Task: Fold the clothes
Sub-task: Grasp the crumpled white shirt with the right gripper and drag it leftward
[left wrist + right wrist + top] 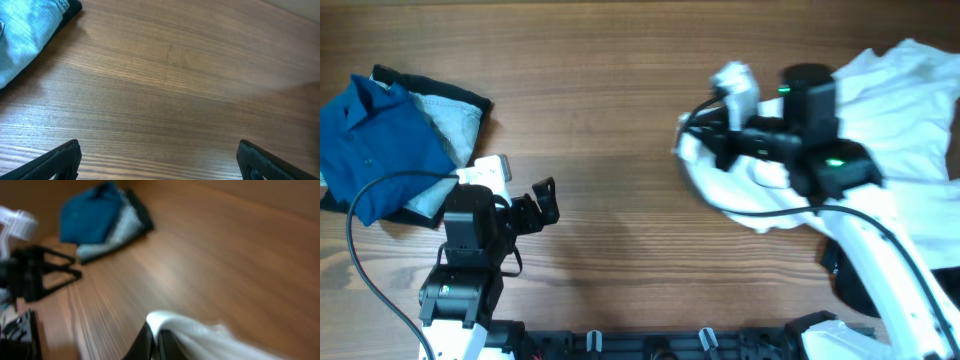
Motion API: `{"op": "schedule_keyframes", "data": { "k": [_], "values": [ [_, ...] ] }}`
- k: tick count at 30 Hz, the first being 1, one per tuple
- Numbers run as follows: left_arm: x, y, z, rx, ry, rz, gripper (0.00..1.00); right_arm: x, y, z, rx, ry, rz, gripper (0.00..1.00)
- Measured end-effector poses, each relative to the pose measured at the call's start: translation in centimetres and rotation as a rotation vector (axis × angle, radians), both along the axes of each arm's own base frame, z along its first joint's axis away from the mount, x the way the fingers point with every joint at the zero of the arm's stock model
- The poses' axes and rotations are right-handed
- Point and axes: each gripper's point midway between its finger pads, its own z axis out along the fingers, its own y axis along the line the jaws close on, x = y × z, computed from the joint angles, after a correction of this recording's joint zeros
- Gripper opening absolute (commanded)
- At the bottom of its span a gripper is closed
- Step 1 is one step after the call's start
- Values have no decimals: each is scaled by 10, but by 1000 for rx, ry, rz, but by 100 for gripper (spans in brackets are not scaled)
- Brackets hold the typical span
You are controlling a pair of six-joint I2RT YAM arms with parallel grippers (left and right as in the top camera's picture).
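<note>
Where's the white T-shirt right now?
Overhead view, right side: the white T-shirt lies bunched on the table, its left edge pinched in the shut right tool.

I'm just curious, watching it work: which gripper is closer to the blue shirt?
Left. The left gripper hangs open near the blue shirt, not touching it; the right gripper is far across the table, shut on the white T-shirt.

no readable text, labels, or numbers
</note>
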Motion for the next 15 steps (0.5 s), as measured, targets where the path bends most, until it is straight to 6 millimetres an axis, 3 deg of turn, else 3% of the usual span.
{"op": "schedule_keyframes", "data": {
  "k": [1, 3, 4, 6, 7, 10, 12, 15],
  "values": [
    [0, 0, 0, 0, 2, -1, 100, -1, 20, 0, 11, -30, 53, 4],
    [0, -1, 0, -2, 2, -2, 100, 1, 56, 1, 44, -108, 137, 18],
    [0, -1, 0, -3, 2, -2, 100, 8, 68, 1, 54, -138, 127, 54],
    [0, -1, 0, -4, 2, -1, 100, 37, 63, -6, 33, -128, -36, 90],
    [0, -1, 0, -4, 3, -1, 100, 54, 50, -14, 3, -106, -162, 100],
    [0, -1, 0, -4, 3, -1, 100, 88, -5, -34, -110, -68, -505, 100],
    [0, -2, 1, -9, -2, -7, 100, 90, -44, -49, -203, -13, -690, 100],
    [5, -9, 9, -47, -36, -33, 100, 70, -109, -59, -307, 96, -938, 100]
  ]
}}
